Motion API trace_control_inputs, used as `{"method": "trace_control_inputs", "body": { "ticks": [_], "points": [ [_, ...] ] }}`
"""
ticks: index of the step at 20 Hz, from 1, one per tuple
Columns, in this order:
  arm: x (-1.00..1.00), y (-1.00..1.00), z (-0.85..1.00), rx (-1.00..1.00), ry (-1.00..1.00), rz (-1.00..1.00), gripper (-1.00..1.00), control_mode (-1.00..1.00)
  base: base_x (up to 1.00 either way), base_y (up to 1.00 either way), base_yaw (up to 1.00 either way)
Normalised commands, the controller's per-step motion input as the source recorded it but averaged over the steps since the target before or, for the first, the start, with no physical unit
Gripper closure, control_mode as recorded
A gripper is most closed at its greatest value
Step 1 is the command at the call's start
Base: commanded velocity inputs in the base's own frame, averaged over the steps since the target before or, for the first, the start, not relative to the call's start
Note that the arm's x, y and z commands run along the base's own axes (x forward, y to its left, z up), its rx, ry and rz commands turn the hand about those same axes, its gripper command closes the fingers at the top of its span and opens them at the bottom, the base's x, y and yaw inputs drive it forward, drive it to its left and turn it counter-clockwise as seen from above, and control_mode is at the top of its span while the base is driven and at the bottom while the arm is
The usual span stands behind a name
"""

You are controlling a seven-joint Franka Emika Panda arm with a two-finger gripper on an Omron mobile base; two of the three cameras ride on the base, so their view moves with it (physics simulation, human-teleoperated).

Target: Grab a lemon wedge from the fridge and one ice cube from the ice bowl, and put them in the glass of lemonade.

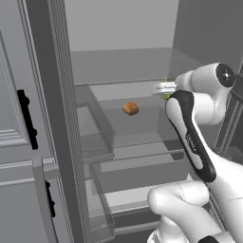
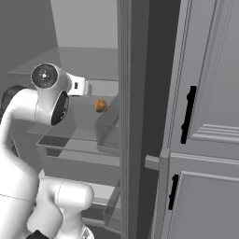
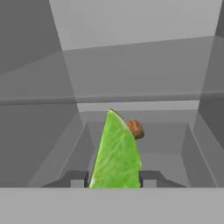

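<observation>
Pinched upright between the gripper's dark fingertips, the lemon wedge is held inside the open fridge, an orange-brown lump resting on the shelf beyond

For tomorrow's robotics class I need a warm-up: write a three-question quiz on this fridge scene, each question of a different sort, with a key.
1. True or false: the gripper holds the lemon wedge.
2. On the shelf of the fridge, which thing lies beyond the wedge? A) a blue can B) an orange-brown lump C) a red apple
3. Fill in: the wedge's pointed tip points ___ from the fingers.

Key: 1 true; 2 B; 3 away.
</observation>
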Motion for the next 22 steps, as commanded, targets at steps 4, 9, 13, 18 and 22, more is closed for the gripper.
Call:
{"method": "trace_control_inputs", "body": {
  "ticks": [4, 9, 13, 18, 22],
  "points": [
    [-0.25, 0.0, -0.05, -0.01, 0.04, 0.02, 1.0, 1.0, -0.75, 0.0, 0.01],
    [0.0, 0.0, 0.0, 0.0, 0.0, 0.0, 1.0, 1.0, -1.0, 0.0, 0.0],
    [0.0, 0.0, 0.0, 0.0, 0.0, 0.0, 1.0, 1.0, -0.99, 0.18, 0.06],
    [0.0, 0.0, 0.0, 0.0, 0.0, 0.0, 1.0, 1.0, -0.74, 0.45, 0.25],
    [0.0, 0.0, 0.0, 0.0, 0.0, 0.0, 1.0, 1.0, -0.46, 0.61, 0.43]
  ]
}}
